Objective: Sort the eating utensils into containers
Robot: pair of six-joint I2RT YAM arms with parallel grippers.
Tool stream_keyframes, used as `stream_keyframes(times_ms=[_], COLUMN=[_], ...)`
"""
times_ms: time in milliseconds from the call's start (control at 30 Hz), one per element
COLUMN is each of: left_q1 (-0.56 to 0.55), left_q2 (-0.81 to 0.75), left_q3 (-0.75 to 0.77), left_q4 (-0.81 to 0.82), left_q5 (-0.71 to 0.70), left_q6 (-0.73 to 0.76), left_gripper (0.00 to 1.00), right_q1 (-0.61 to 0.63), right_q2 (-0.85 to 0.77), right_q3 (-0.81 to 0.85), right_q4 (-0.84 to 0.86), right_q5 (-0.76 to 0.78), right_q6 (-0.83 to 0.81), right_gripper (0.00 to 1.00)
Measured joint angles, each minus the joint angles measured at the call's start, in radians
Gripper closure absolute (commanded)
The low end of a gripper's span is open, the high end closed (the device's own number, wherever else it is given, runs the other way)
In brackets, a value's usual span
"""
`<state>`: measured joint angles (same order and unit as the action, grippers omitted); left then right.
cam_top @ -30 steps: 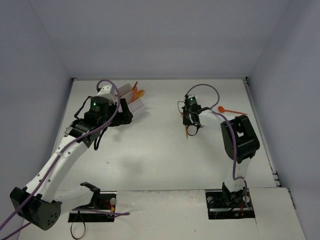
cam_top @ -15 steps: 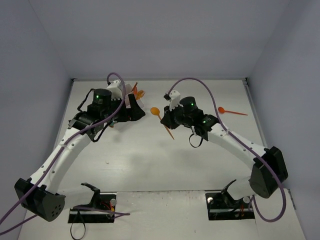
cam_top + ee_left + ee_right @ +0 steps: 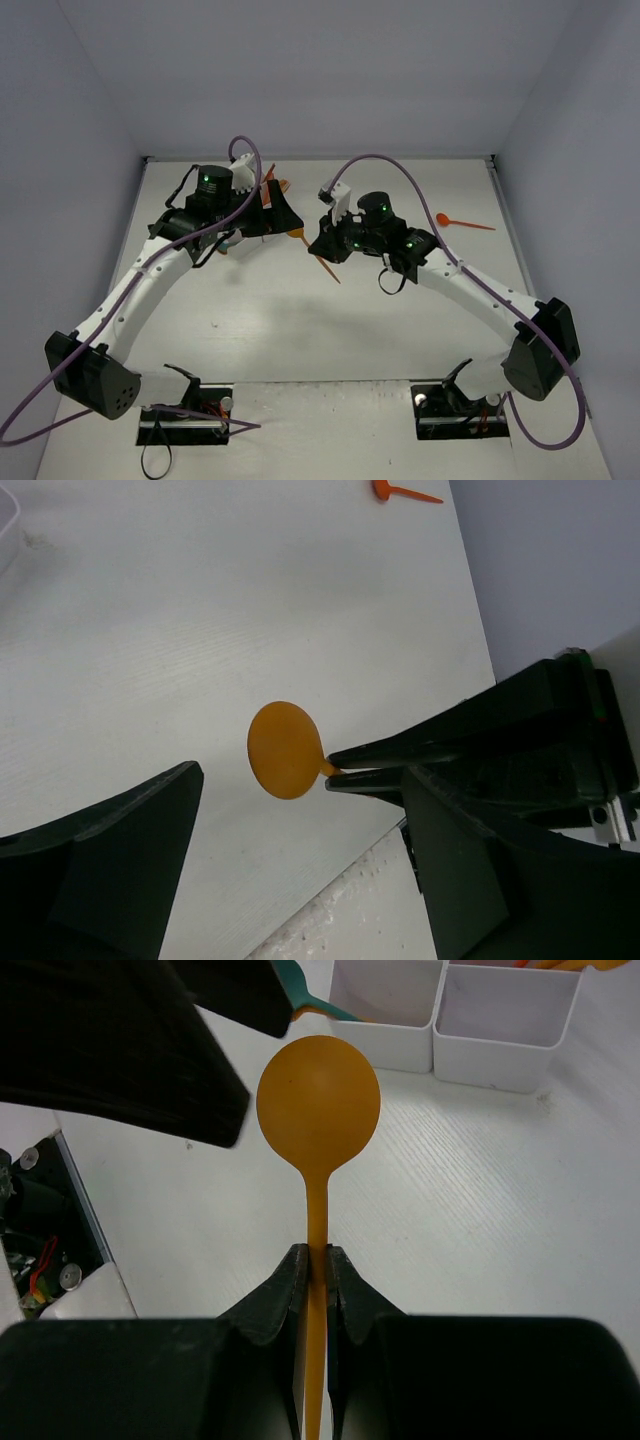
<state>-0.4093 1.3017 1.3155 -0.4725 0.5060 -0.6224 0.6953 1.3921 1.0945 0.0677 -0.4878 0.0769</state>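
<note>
Pinching the thin handle of an orange round-bowled plastic spoon (image 3: 318, 1100), the right hand (image 3: 312, 1260) holds its bowl close before the wide-spread left hand (image 3: 300, 785), above the white worktop (image 3: 150, 630).

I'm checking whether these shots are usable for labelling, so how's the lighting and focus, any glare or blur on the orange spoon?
Top external: even, soft light, only faint shadows on the table, nothing blurred. Right wrist: the orange spoon is sharp with no harsh glare; the right gripper reads as flat black. Left wrist: the spoon's bowl is crisp; the left gripper's fingers are dark and lack detail.
</note>
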Motion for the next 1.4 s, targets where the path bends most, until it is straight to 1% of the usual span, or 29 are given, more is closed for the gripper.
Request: stream_keyframes(times_ms=[100, 300, 600, 700, 767, 900, 933, 967, 1000, 1067, 1100, 1167, 1200, 1233, 1300, 1333, 1400], left_q1=[0.007, 0.023, 0.039, 0.047, 0.050, 0.057, 0.057, 0.057, 0.056, 0.051, 0.050, 0.054, 0.057, 0.061, 0.070, 0.075, 0.089], left_q2=[0.023, 0.032, 0.044, 0.045, 0.045, 0.045, 0.045, 0.045, 0.045, 0.045, 0.045, 0.044, 0.044, 0.042, 0.037, 0.035, 0.030], left_q3=[0.000, 0.000, -0.003, -0.013, -0.027, -0.045, -0.047, -0.048, -0.049, -0.051, -0.053, -0.063, -0.070, -0.080, -0.100, -0.108, -0.118], left_q4=[-0.001, 0.024, 0.109, 0.144, 0.169, 0.206, 0.216, 0.227, 0.239, 0.258, 0.266, 0.292, 0.306, 0.318, 0.334, 0.337, 0.338], left_q5=[0.020, 0.076, 0.177, 0.207, 0.222, 0.245, 0.254, 0.265, 0.278, 0.294, 0.298, 0.300, 0.301, 0.301, 0.297, 0.291, 0.272], left_q6=[-0.023, -0.072, -0.160, -0.195, -0.220, -0.264, -0.276, -0.290, -0.302, -0.317, -0.322, -0.333, -0.339, -0.346, -0.352, -0.353, -0.349], left_gripper=[0.31, 0.48, 0.65, 0.74, 0.84, 0.97, 1.00, 1.00, 1.00, 1.00, 1.00, 1.00, 1.00, 1.00, 1.00, 1.00, 1.00], right_q1=[0.000, 0.000, 0.005, 0.005, 0.005, 0.005, 0.005, 0.005, 0.006, 0.006, 0.007, 0.006, 0.006, 0.006, 0.005, 0.004, -0.004], right_q2=[-0.004, -0.018, -0.022, -0.027, -0.031, -0.034, -0.034, -0.034, -0.034, -0.035, -0.035, -0.035, -0.035, -0.035, -0.035, -0.036, -0.038], right_q3=[0.012, 0.020, 0.021, 0.022, 0.022, 0.022, 0.022, 0.022, 0.022, 0.022, 0.022, 0.022, 0.022, 0.022, 0.022, 0.022, 0.022], right_q4=[0.000, -0.003, -0.004, -0.004, -0.004, -0.004, -0.004, -0.003, -0.003, -0.002, -0.003, -0.005, -0.005, -0.006, -0.008, -0.010, -0.013], right_q5=[-0.006, -0.016, -0.018, -0.017, -0.017, -0.015, -0.014, -0.014, -0.013, -0.013, -0.013, -0.010, -0.008, -0.004, 0.009, 0.015, 0.029], right_q6=[0.000, 0.000, -0.004, -0.006, -0.009, -0.015, -0.017, -0.019, -0.021, -0.024, -0.027, -0.031, -0.031, -0.034, -0.032, -0.029, -0.024], right_gripper=[1.00, 0.99, 0.99, 0.99, 0.97, 0.93, 0.91, 0.90, 0.85, 0.70, 0.57, 0.38, 0.35, 0.11, 0.02, 0.00, 0.00])
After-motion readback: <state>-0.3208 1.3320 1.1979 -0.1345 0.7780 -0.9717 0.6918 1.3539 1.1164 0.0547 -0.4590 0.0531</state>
